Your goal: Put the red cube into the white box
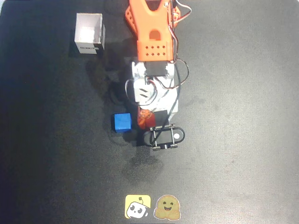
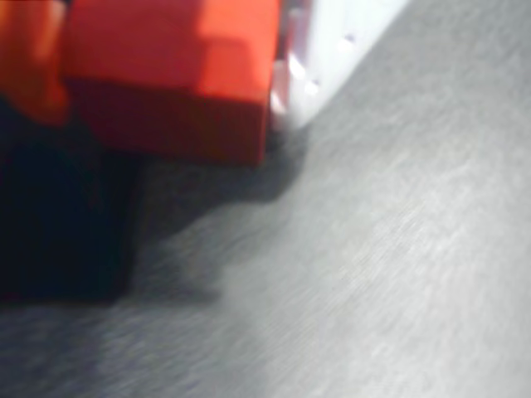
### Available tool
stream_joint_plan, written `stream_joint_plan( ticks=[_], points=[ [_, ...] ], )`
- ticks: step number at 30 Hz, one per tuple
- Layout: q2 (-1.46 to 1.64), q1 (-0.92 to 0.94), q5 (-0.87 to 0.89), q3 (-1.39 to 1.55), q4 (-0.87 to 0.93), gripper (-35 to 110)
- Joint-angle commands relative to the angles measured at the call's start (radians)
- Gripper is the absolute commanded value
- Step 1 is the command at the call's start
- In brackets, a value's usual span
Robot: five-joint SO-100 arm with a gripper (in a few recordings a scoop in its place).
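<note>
**Red cube between the pincer fingers, low over the table**

In the wrist view, closest to the lens, the red cube (image 2: 174, 75) fills the upper left: a plain red-orange block, its top face lit, its front face in deep shade, its edges soft with blur. An orange finger (image 2: 29, 58) sits against its left side and a white finger (image 2: 332, 41) with small raised dots lies along its right side, so the pincer (image 2: 178, 91) is clamped on the cube. Below the cube a black shadow falls on the grey, finely grained table (image 2: 398, 274).

The overhead view gives the layout that the close view lacks. Nearest the bottom edge, two stickers lie on the dark table (image 1: 243, 140): a yellow one (image 1: 137, 206) and a tan smiling one (image 1: 167, 207). Above them the pincer (image 1: 145, 119) points down; just a sliver of the red cube (image 1: 144, 117) peeks out under the white wrist housing (image 1: 152, 88), beside a black ringed bracket (image 1: 164, 136). The blue cube (image 1: 122, 122) rests just beside it on the picture's left. Farther up, the orange arm (image 1: 152, 28) reaches in from the top edge. The white box (image 1: 89, 32) stands well apart at the upper left, open-topped, with a dark label on its near wall.
</note>
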Motion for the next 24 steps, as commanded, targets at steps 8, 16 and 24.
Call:
stream_joint_plan(
  ticks=[8, 16, 24],
  points=[
    [0.021, 0.006, -0.011, 0.005, 0.009, 7],
    [0.058, 0.006, -0.011, -0.018, 0.066, 6],
    [0.092, 0.021, -0.034, -0.143, 0.233, 6]
  ],
)
